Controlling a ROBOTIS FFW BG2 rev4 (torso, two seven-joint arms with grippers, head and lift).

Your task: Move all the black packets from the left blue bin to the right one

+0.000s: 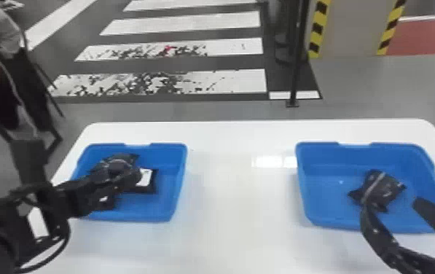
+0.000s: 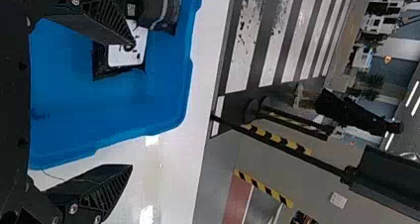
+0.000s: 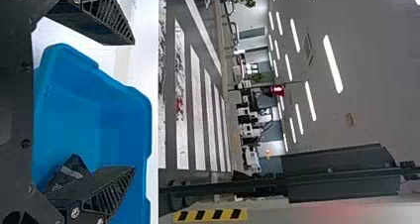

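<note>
Right, the left gripper (image 2: 131, 105) is hanging over the left side of the work with its fingers spread wide and is gripping nothing. Below it, the left blue bin (image 1: 161, 211) is holding the labelled packet (image 1: 145, 178), which is lying label up near one fingertip. A second black packet (image 2: 171, 8) is resting just beside it, and a third one (image 1: 107, 203) is peeking out, partly hidden by the arm. Picking is looking like the step in hand, and doing it well is probably meaning centring the spread over one packet, since in the wrist view one finger is crossing the labelled packet while the other is appearing past the bin wall. Lowering straight, closing on the body rather than an edge, and clearing the rim before travelling are mattering most. Between the bins, the white table (image 1: 240, 204) is stretching. Farther right, the right blue bin (image 1: 325, 215) is already holding one black packet (image 1: 380, 187). Over its near side, the right gripper (image 3: 133, 105) is waiting, fingers well apart and grasping nothing; whether a fingertip is touching that packet, I cannot tell.
</note>
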